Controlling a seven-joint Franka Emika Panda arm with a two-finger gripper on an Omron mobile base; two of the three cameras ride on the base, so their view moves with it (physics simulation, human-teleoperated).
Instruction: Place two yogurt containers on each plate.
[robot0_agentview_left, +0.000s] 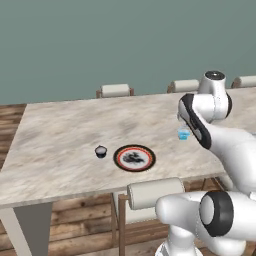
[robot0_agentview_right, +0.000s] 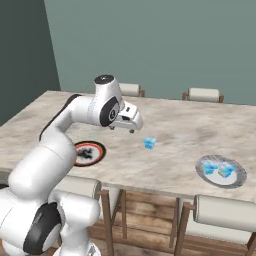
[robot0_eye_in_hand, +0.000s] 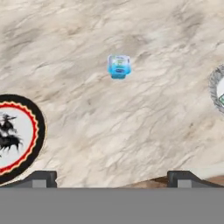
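Marble-patterned and long, the dining surface (robot0_agentview_right: 170, 140) stands before a grey-green wall with pale-cushioned chairs (robot0_agentview_left: 115, 90) drawn up along both sides, as the white arm reaches out over its middle. The gripper (robot0_agentview_right: 126, 128) hangs above the tabletop with nothing between its jaws, which stand wide apart; the hand view shows one dark fingertip (robot0_eye_in_hand: 40, 178) at each lower corner.

Below and just ahead of it sits a lone light blue yogurt container (robot0_eye_in_hand: 119, 66), on bare marble between the two plates and touching neither. The pale grey plate (robot0_agentview_right: 236, 180), off toward the right end, already carries two light blue cups (robot0_agentview_right: 219, 169) side by side. The black-rimmed plate (robot0_agentview_left: 122, 152) with the red ring near the front edge holds none. A dark blue cup (robot0_agentview_left: 101, 151) with a whitish top stands just beside it on the marble, not touching the rim.

By this reckoning the task is half done: one plate filled, the patterned one waiting for both remaining cups. The step in hand looks to be the approach to the lone blue cup. The next move would call for centring the jaws over it, descending so they straddle its sides, and closing gently, since so small a cup could tip or skid if nudged off-centre.
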